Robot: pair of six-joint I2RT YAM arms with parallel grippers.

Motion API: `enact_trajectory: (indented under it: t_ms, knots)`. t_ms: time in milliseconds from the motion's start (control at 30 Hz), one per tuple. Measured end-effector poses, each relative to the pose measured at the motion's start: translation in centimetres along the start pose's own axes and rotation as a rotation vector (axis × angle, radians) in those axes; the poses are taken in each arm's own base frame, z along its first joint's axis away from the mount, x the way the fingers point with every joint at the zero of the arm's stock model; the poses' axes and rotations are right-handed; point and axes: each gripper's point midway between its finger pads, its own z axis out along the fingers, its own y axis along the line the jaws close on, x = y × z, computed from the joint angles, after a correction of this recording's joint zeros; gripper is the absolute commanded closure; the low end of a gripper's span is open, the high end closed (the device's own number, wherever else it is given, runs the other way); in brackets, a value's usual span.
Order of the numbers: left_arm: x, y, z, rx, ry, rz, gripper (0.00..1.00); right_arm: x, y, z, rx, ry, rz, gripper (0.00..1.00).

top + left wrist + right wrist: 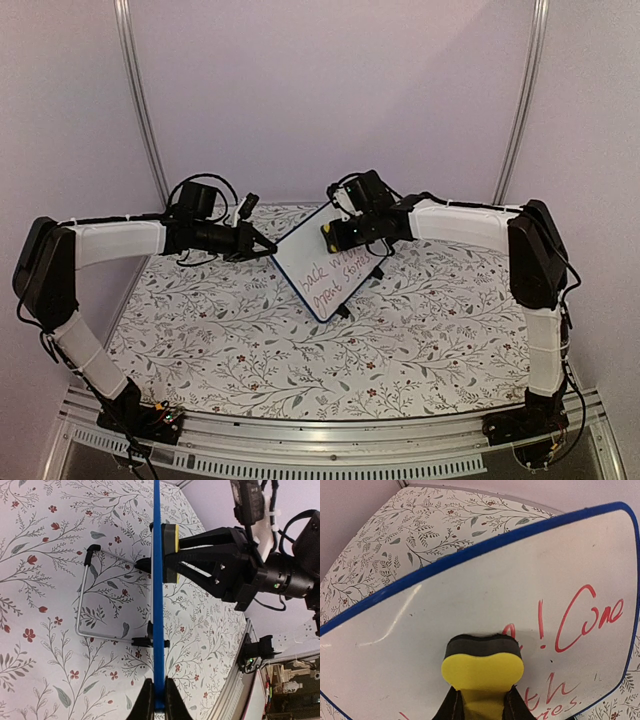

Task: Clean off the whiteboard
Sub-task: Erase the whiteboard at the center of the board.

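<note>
Right wrist view gives the whiteboard (470, 595) face-on, with its blue frame cut off at the picture's edges and the red writing only partly legible. The board stands propped on the worktop (250, 350), toward the far middle. The left wrist view sees it edge-on as a thin blue line, and alone reveals the wire stand (82, 605) behind it. A yellow sponge eraser (482, 667) presses its dark face against the board, pinched in the right tool (484, 706). The left tool (158, 702) is clamped narrowly on the board's edge.
</note>
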Motion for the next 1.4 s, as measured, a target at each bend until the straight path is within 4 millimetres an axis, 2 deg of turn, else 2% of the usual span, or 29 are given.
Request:
enact_trajectory:
  t_ms: [200, 333, 567, 867, 967, 1100, 1167, 1300, 1400]
  knots:
    - [0.0, 0.0, 0.0, -0.002, -0.001, 0.0, 0.94, 3.6, -1.0, -0.3, 0.02, 0.067, 0.008, 0.85]
    - [0.0, 0.0, 0.0, -0.001, -0.001, 0.0, 0.94, 4.4, -1.2, -0.4, 0.024, 0.083, 0.014, 0.85]
    - [-0.1, 0.0, 0.0, -0.001, -0.002, 0.001, 0.94, 3.6, -1.2, -0.3, 0.018, 0.093, 0.022, 0.85]
    - [-0.1, 0.1, -0.1, -0.002, -0.005, 0.001, 0.92, -0.2, -1.2, 0.4, -0.024, 0.044, 0.04, 0.85]
    - [-0.1, 0.0, -0.1, 0.001, -0.005, 0.003, 0.83, -0.1, -1.1, 0.5, -0.034, 0.048, 0.041, 0.85]
    - [-0.2, -0.3, -0.1, 0.016, -0.004, 0.005, 0.52, 0.2, -1.0, 0.6, -0.046, 0.051, 0.042, 0.85]
    - [-0.3, -0.5, -0.1, 0.026, -0.006, 0.016, 0.41, 1.0, -1.1, 0.7, -0.048, 0.062, 0.042, 0.85]
    - [-0.6, -0.8, -0.3, 0.029, -0.018, 0.028, 0.29, 2.5, -1.4, 0.0, -0.044, 0.092, 0.042, 0.85]
    - [-1.0, -1.1, -0.7, 0.028, -0.036, 0.041, 0.21, 2.9, -1.5, -0.7, -0.04, 0.101, 0.039, 0.85]
